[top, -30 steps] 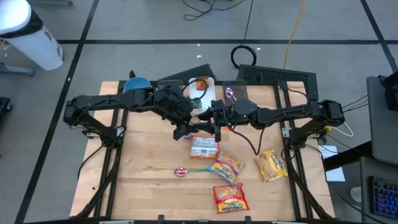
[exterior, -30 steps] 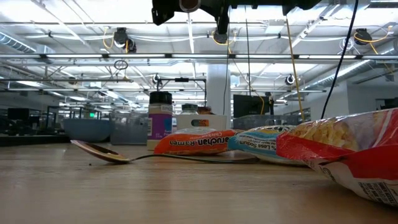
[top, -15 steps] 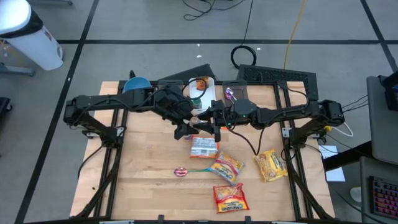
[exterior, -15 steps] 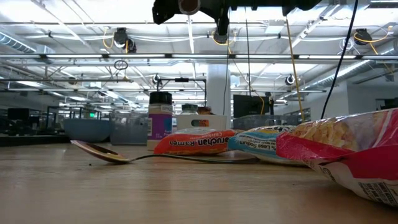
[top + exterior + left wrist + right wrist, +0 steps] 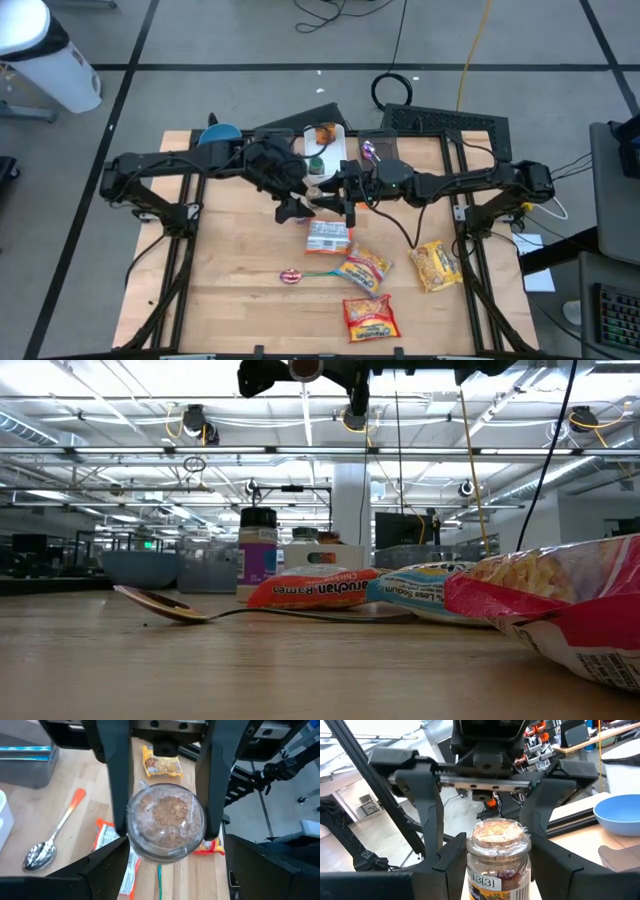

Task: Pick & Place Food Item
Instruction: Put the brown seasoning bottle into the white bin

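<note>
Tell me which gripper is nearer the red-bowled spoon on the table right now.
Left, narrowly. The left gripper is above the table, up and slightly left of the spoon in the high view; the right gripper, holding the jar, sits farther to the right.

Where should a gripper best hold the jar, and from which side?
Grip the jar across its straight round body, below the film-covered mouth, coming from the side as the right gripper does; the wrapped top gives no firm hold. The left gripper stands open around it.
</note>
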Tool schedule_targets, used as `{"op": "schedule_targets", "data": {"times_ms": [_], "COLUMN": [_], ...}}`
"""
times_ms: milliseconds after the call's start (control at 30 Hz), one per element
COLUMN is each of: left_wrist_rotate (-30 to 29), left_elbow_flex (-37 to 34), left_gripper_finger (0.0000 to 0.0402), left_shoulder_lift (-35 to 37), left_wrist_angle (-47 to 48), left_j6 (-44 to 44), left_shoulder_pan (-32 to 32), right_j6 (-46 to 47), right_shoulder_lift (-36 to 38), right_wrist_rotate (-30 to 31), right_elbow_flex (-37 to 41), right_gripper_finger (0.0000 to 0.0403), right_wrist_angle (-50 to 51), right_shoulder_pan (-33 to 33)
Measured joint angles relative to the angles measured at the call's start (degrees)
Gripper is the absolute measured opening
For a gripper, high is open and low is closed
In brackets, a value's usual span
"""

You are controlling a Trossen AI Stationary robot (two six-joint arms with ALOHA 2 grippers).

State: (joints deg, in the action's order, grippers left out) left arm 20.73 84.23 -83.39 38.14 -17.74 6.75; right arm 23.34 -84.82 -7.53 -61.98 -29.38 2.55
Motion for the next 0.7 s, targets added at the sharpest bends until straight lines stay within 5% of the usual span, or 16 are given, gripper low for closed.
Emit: {"op": "schedule_targets", "data": {"times_ms": [700], "left_wrist_rotate": [-5.0], "left_elbow_flex": [0.0], "left_gripper_finger": [0.0333], "left_shoulder_lift": [8.7], "left_wrist_angle": [10.0], "left_j6": [4.8], "left_shoulder_pan": [7.4], "right_j6": [-0.7], "right_shoulder_lift": [4.6], "right_wrist_rotate": [1.9], "right_elbow_flex": [0.0], "right_gripper_finger": [0.0171], "right_wrist_angle": [9.4], "right_shoulder_pan": [0.3]}}
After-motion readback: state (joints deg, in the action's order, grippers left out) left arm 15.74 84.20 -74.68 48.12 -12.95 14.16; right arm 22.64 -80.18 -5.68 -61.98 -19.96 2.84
